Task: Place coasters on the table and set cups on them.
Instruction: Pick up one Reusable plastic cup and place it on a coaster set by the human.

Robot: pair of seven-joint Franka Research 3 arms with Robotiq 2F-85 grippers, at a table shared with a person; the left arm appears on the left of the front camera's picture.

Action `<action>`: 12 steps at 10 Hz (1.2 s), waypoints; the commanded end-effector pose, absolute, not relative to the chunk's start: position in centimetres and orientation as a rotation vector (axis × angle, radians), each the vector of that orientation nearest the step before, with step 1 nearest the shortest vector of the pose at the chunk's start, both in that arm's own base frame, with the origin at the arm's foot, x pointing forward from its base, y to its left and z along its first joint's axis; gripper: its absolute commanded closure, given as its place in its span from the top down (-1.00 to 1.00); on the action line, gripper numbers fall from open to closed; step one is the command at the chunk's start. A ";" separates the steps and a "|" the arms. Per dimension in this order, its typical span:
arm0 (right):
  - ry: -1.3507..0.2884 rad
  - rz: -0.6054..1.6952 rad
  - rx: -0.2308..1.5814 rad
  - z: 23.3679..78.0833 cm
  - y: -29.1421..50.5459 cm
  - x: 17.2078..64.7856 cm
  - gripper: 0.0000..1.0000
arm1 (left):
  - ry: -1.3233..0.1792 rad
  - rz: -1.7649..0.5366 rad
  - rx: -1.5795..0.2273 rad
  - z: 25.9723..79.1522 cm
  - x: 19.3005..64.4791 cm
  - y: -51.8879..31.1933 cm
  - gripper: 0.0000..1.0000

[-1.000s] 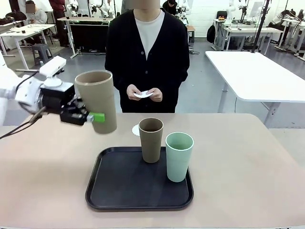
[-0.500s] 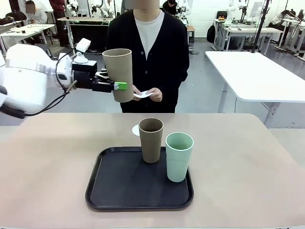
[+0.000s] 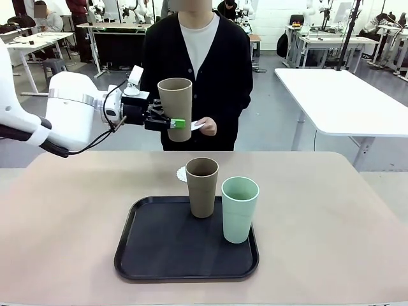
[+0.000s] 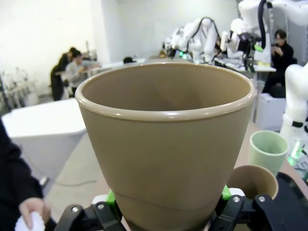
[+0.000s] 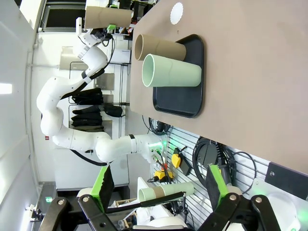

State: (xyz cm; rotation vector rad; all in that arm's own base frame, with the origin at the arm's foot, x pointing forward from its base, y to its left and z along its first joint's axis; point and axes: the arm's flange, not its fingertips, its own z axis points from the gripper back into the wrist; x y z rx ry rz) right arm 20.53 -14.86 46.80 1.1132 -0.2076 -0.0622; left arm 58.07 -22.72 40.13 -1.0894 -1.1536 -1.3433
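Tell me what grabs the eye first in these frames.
The left gripper is shut on a tan cup, holding it upright in the air in front of the person. Below, a black tray near the middle of the table carries a second tan cup and a mint green cup side by side. One lacy white coaster lies on the table just behind the tray.

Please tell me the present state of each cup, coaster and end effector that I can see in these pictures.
Left end effector: shut on the lifted tan cup.
Lifted tan cup: upright, empty, in the air in front of the person.
Second tan cup: upright, empty, on the tray.
Green cup: upright, empty, on the tray.
Coaster: flat on the table, bare, behind the tray.
Right end effector: open, holding nothing.
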 end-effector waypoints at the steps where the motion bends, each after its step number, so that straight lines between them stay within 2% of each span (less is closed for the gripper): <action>1: -0.218 -0.049 1.126 46.9 -14.9 20.6 1.00 | -1.145 -1.414 -1.072 40.2 59.3 -22.8 0.67; 10: -0.218 -0.049 1.126 46.9 -14.9 20.6 1.00 | -1.127 -1.400 -1.082 39.8 58.7 -22.5 0.67; 12: -0.218 -0.049 1.126 46.9 -14.9 20.6 1.00 | -1.104 -1.389 -1.074 38.2 62.0 -22.4 0.67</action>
